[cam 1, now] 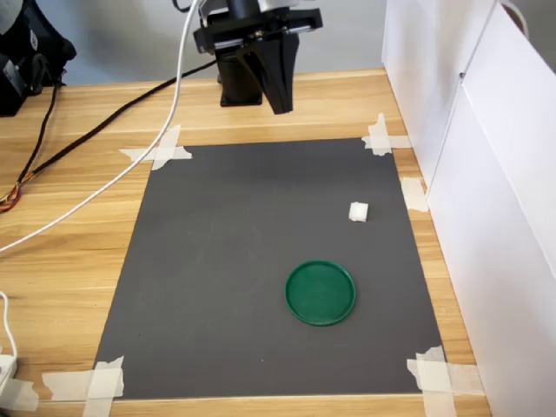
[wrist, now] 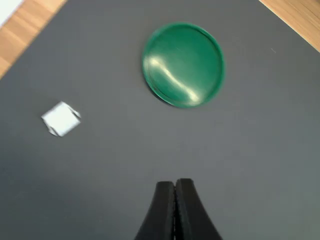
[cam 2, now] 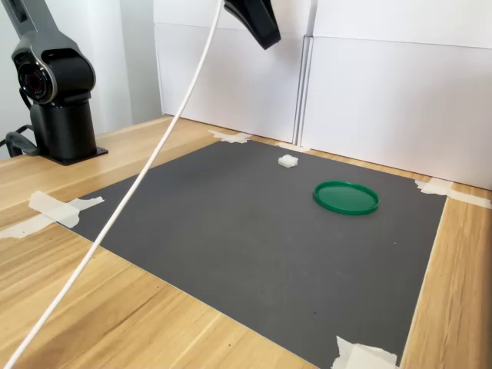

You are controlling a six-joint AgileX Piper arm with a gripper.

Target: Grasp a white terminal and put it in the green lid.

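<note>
From where I sit, the gripper hangs high above the dark grey mat, its two black fingers pressed together with no gap between them and nothing held. The white terminal lies on the mat near the edge that runs along the white panels, and the green lid lies flat on the mat near it, the two clearly apart and the lid empty. What my next move turns on is the offset: in the wrist view the terminal sits well off to one side of the closed fingertips, while the lid lies almost straight ahead of them, so I judge I must swing sideways toward the terminal, open the fingers and come down, not go forward. In the first exterior view the terminal is toward that view's right and nearer the camera than the gripper. The piece looks roughly cube-shaped, so I see no clear long axis to line the fingers with; in the wrist view it is blurred, and its edges seem turned at an angle to the fingers, though I cannot be sure. In the second exterior view only the gripper's tip shows, the rest cut off at the top, and a white cable crosses the foreground.
</note>
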